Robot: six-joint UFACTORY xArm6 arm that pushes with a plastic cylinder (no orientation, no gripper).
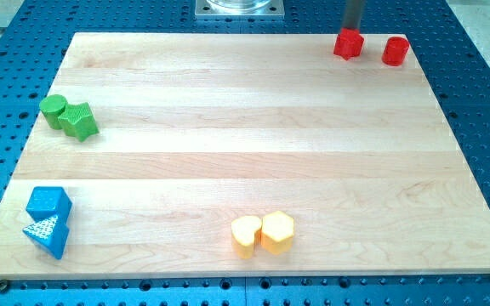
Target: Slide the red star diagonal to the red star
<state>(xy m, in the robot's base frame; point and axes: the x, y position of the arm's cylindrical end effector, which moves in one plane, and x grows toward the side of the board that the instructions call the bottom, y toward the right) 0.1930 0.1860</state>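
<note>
A red star-shaped block [348, 43] sits at the view's top right corner of the wooden board [245, 153]. A red cylinder [395, 51] stands just to its right, a small gap apart. My dark rod comes down from the view's top edge. My tip [351, 31] is right at the upper side of the red star and seems to touch it. The very end is partly hidden behind the block.
A green cylinder [54, 110] and a green star [80, 121] touch at the view's left. Two blue blocks [49, 203] [48, 235] lie at the bottom left. Two yellow blocks [246, 235] [277, 231] touch at the bottom middle. Blue perforated table surrounds the board.
</note>
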